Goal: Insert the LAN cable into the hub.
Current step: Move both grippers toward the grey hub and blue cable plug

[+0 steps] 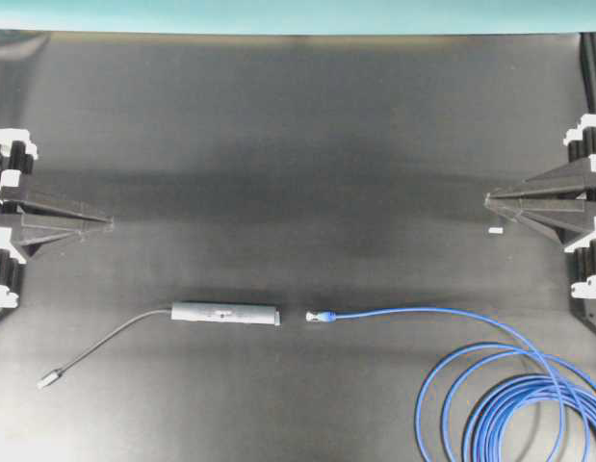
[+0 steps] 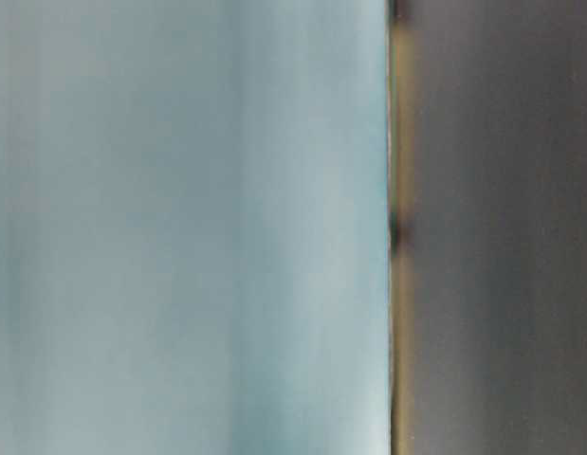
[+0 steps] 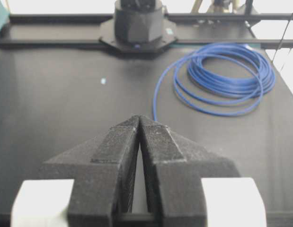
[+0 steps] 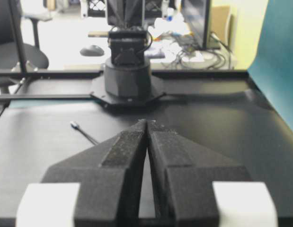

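Observation:
The hub (image 1: 225, 313), a slim light-grey bar, lies flat on the black table in the overhead view, its thin grey cord (image 1: 110, 339) trailing left to a small silver plug (image 1: 48, 379). Just right of it, a small gap away, lies the LAN cable's plug (image 1: 320, 315); the blue LAN cable (image 1: 442, 314) runs right into loops (image 1: 514, 404) at the lower right. The coil (image 3: 226, 75) also shows in the left wrist view. My left gripper (image 1: 109, 223) rests shut and empty at the left edge, well above the hub. My right gripper (image 1: 488, 200) rests shut and empty at the right edge.
The black mat (image 1: 298, 173) covers the table, with a teal wall behind it. A small white mark (image 1: 494, 231) lies near the right gripper. The opposite arm's base (image 3: 138, 23) stands at the table's far side. The table-level view is only blur.

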Controlling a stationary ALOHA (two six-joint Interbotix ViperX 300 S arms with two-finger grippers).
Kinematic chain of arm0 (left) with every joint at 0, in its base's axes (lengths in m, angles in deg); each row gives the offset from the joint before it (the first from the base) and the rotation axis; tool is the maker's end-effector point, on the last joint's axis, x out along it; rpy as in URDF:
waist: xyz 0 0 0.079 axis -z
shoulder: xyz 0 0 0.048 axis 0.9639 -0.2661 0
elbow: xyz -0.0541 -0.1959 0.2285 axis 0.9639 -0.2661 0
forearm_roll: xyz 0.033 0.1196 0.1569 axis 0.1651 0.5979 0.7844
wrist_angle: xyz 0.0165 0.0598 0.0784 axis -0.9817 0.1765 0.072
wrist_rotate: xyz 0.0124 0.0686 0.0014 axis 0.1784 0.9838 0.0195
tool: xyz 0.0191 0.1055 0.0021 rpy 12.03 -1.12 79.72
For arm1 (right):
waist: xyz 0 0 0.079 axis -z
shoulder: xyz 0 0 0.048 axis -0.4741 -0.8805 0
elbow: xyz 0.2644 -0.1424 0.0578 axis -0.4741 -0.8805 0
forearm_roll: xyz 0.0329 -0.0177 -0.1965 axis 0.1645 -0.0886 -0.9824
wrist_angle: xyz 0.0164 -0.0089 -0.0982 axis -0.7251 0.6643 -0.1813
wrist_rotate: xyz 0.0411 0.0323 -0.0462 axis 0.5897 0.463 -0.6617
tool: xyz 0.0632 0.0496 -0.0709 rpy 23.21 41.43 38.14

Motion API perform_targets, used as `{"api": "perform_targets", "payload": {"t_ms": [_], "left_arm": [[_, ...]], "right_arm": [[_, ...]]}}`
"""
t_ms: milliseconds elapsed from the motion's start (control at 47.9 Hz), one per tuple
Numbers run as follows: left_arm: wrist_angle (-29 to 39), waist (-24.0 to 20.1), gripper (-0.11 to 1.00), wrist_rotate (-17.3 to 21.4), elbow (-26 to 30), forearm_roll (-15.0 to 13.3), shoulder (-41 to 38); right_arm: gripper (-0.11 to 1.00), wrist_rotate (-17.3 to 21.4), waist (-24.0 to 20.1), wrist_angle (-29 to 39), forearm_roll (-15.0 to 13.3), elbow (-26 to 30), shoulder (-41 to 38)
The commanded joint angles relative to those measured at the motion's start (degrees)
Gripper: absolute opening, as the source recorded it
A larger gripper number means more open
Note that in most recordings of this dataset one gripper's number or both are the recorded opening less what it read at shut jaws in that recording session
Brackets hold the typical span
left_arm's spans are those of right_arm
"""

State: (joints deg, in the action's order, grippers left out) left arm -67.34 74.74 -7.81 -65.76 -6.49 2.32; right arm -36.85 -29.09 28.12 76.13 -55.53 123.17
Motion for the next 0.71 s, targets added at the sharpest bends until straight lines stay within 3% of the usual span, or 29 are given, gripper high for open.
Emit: {"api": "perform_targets", "payload": {"t_ms": [0, 104, 334, 459, 689], "left_arm": [[3.16, 0.35, 0.06, -0.62, 2.46, 2.37, -2.2], [10.55, 1.41, 0.0, -0.62, 5.8, 2.37, -5.63], [24.79, 3.96, 0.0, 0.0, 11.87, 2.37, -15.56], [25.4, 5.19, 0.0, -0.79, 14.06, 2.37, -21.18], [24.17, 5.8, 0.0, -1.76, 16.79, 2.37, -27.95]], "right_arm": [[0.03, 0.35, 0.62, 0.7, 0.62, 1.05, -1.23], [0.0, 1.41, 0.44, 10.28, 2.99, 3.08, -4.31], [0.0, 3.25, -0.97, 27.95, 2.9, 9.4, -13.27], [0.0, 3.6, -2.11, 31.73, 2.99, 11.95, -19.34], [0.0, 3.87, -4.13, 31.46, 2.99, 15.56, -27.07]]}}
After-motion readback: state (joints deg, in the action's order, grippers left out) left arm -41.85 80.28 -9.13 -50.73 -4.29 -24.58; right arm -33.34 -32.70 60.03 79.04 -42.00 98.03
